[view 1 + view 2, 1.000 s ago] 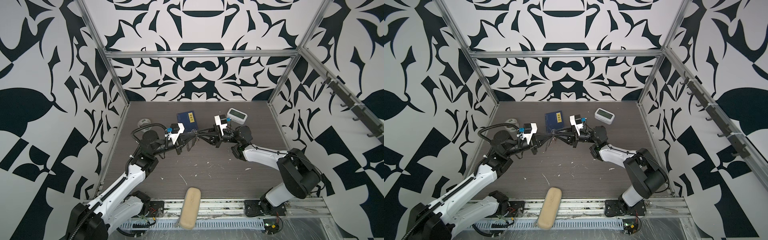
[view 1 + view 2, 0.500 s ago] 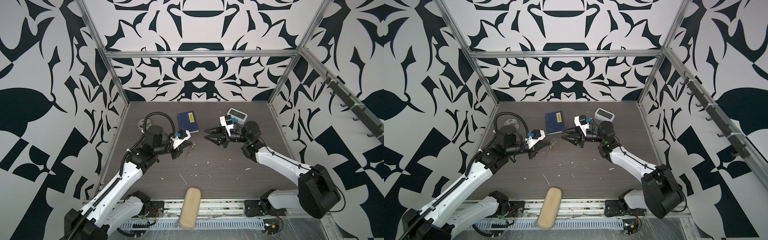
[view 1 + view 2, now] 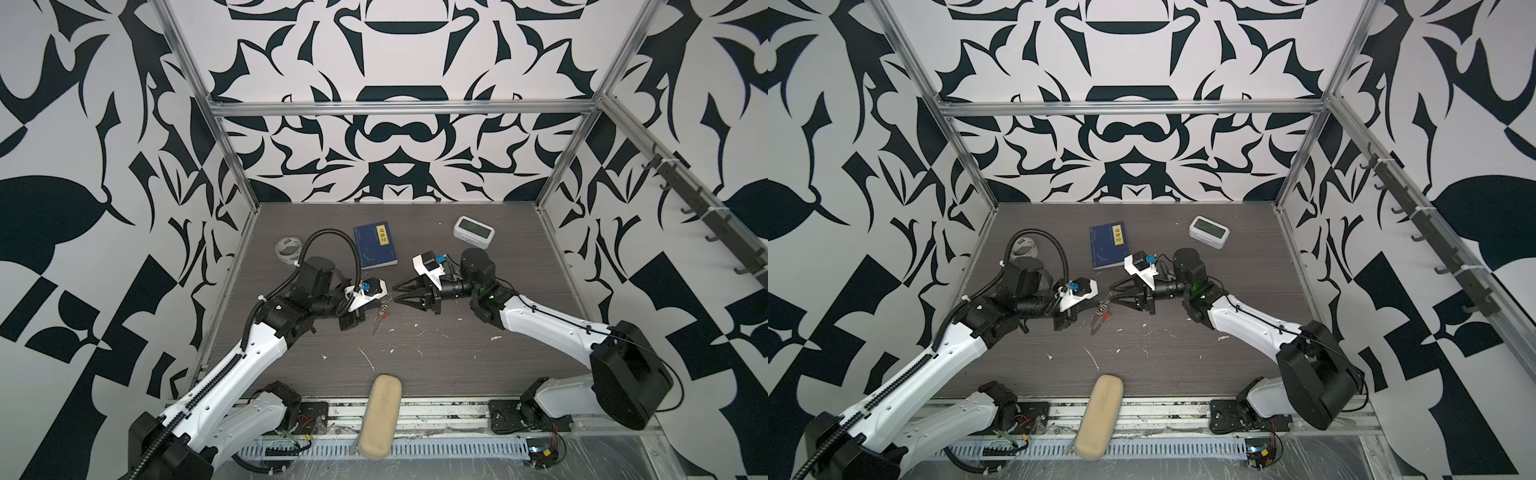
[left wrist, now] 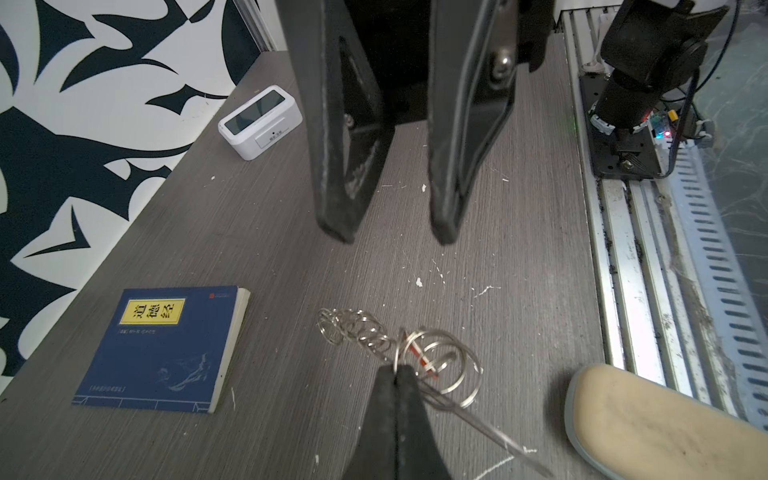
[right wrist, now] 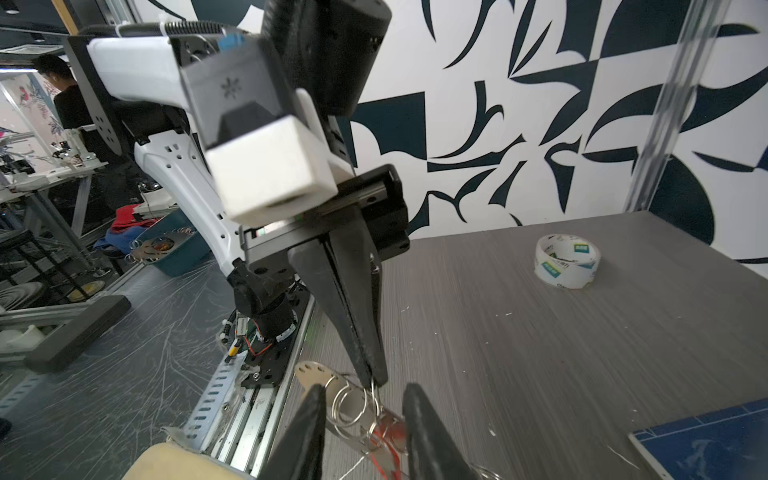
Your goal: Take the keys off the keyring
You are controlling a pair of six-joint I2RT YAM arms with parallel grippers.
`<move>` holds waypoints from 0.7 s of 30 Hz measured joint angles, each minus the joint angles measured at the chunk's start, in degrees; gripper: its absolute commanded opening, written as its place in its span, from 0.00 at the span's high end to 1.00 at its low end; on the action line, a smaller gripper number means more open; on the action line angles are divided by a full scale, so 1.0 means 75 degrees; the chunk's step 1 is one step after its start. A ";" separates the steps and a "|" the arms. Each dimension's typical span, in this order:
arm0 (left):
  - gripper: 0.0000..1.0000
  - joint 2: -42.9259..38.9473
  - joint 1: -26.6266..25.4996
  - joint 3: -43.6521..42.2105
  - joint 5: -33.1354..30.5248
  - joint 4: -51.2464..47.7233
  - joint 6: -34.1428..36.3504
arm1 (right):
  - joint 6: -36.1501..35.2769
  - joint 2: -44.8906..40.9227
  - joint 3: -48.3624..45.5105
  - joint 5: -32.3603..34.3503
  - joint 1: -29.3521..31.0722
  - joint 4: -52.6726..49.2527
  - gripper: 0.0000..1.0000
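The keys (image 3: 377,323) are still hanging on the keyring (image 4: 432,361) above the middle of the table (image 3: 457,357), pinched by the fully closed left gripper (image 4: 397,374). The right gripper (image 3: 395,293), which was tugging at the bunch a moment ago, is now closing on it, still partly open, so the separating pull is apparently needing another try.

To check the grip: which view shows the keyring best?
Left wrist view: the keyring is sharp, its rings and chain distinct, pinched by the shut left gripper. The right wrist view shows it partly blurred; both top views, a tiny glint.
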 measured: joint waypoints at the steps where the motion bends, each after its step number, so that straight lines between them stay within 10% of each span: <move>1: 1.00 0.0000 -0.0020 0.0000 0.0000 -0.0006 0.0050 | 0.0000 0.0079 0.0000 0.0006 0.0052 0.0015 0.65; 21: 1.00 -0.0009 -0.0175 0.0000 0.0000 -0.0050 0.0367 | -0.0338 0.0498 0.0067 0.0256 0.0402 -0.0286 0.72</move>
